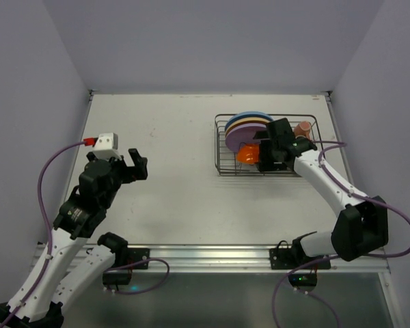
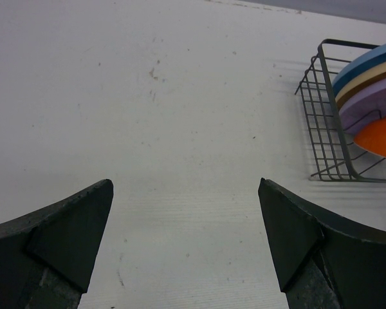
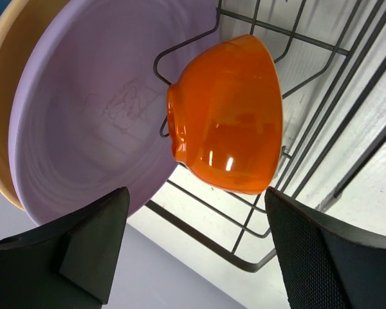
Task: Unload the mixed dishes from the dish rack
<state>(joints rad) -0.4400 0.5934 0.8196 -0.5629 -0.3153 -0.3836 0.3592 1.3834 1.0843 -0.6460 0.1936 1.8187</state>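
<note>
We see the right fingers [image 3: 93, 248] spread wide with nothing gripped between them. The gap between them faces the orange bowl [image 3: 228, 116], which lies just ahead of the tips. We cannot tell from either view whether a tip touches the bowl. The bowl rests on its side inside the dish rack [image 1: 221, 147], with its glossy outer wall toward the wrist camera and a wire prong beside it.

Directly behind the bowl stands the lilac plate [image 3: 90, 109], upright on edge. The tan plate [image 3: 5, 84] is pressed close behind that. From above, the blue plate [image 1: 249, 117] is the rearmost of the three, and the stack sits in the left half of the rack. A pinkish-brown mug [image 1: 303, 128] sits in the far right corner of the rack, just beyond the right arm's wrist. The right arm reaches in from the near right side and covers part of the rack's contents.

The left fingers [image 2: 71, 238] are also fully spread and hold nothing. Only bare tabletop [image 1: 171, 157] shows between them. The left arm is at the left side of the tabletop, well apart from the rack, with its fingers pointing toward it. In the left wrist view, the rack's near corner and the edges of the plates and bowl appear at the upper right.

The rack stands on the far right part of the tabletop.
</note>
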